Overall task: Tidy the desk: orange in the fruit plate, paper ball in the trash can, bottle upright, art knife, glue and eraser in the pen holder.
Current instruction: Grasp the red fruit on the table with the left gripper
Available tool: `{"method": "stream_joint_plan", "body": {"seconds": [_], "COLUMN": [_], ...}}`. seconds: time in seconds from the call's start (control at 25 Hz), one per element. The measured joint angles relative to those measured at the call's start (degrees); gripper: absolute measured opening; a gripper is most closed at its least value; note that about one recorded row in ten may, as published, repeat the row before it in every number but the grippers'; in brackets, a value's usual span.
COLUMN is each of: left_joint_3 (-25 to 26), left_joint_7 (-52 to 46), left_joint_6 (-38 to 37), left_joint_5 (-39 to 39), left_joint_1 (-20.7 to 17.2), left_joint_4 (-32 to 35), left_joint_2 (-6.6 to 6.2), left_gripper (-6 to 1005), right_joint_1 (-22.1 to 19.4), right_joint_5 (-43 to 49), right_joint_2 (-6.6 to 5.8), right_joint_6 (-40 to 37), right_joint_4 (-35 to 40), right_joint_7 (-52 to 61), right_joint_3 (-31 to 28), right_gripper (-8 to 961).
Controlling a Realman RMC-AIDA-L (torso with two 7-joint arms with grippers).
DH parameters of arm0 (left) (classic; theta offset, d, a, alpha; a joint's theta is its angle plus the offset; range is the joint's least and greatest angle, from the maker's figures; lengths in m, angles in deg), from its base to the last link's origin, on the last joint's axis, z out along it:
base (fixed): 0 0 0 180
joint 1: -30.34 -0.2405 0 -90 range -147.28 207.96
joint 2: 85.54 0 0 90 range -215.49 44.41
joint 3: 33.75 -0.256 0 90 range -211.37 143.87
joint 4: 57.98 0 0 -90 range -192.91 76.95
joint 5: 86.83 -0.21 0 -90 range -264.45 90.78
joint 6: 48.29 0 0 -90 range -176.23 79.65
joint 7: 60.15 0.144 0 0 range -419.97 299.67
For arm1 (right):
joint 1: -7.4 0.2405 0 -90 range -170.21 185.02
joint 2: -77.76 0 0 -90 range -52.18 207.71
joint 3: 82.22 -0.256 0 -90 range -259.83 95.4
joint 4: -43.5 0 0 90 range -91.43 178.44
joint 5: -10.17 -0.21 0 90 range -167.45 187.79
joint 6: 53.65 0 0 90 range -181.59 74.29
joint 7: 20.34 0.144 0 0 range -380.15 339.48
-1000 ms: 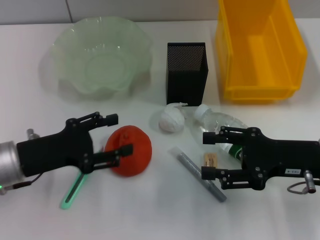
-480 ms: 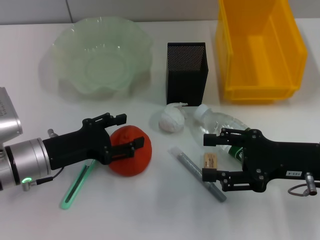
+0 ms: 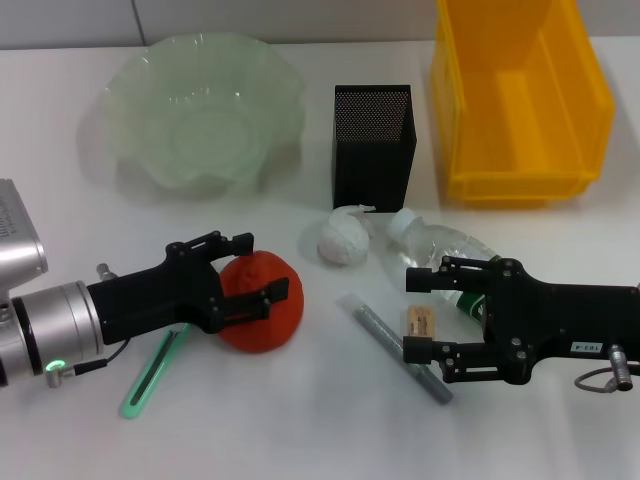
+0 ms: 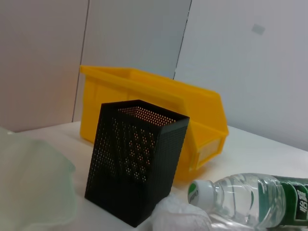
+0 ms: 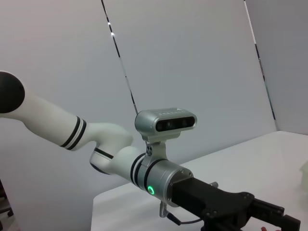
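The left gripper [image 3: 248,272] straddles the orange [image 3: 262,301] with its jaws spread, one finger past the fruit's far side and the other lying across its top toward the robot, not yet closed on it. Beyond the fingertips and away from the robot sits the pale green fruit plate [image 3: 205,120], well apart from the fruit. Just beside the arm, on its near side, a green art knife [image 3: 150,372] lies flat on the desk.

The right gripper [image 3: 412,313] hangs open over the clutter on the other side: a small eraser [image 3: 421,320] sits between its fingers, a grey glue stick [image 3: 390,345] runs slantwise under the lower finger, and the toppled bottle [image 3: 440,250] lies just behind the upper one. The paper ball [image 3: 342,240] rests off its fingertips, near the black pen holder [image 3: 372,145] and the yellow trash can [image 3: 518,95].

The risk here appears to lie in the grasp. The orange is round and the near finger sits high on it, so closing could squeeze it out and roll it toward the paper ball. A lift too low might also clip the plate's wavy rim.
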Motion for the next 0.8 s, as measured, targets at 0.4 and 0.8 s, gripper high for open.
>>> {"method": "stream_joint_plan", "body": {"seconds": [0.4, 0.8], "left_joint_3": [-0.13, 0.03], "left_joint_7": [0.03, 0.37], "left_joint_6": [0.77, 2.48], "left_joint_5": [-0.01, 0.61], "left_joint_1": [0.07, -0.29], "left_joint_4": [-0.49, -0.49], "left_joint_2": [0.02, 0.08], "left_gripper": [814, 667], "right_joint_1": [-0.04, 0.12], "right_joint_5": [0.01, 0.01], "right_joint_2": [-0.01, 0.01], "right_joint_6": [0.03, 0.05], "right_joint_4": [0.00, 0.00], "right_joint_7": [0.00, 0.00], "right_joint_3": [0.00, -0.01], "right_gripper": [784, 785]}}
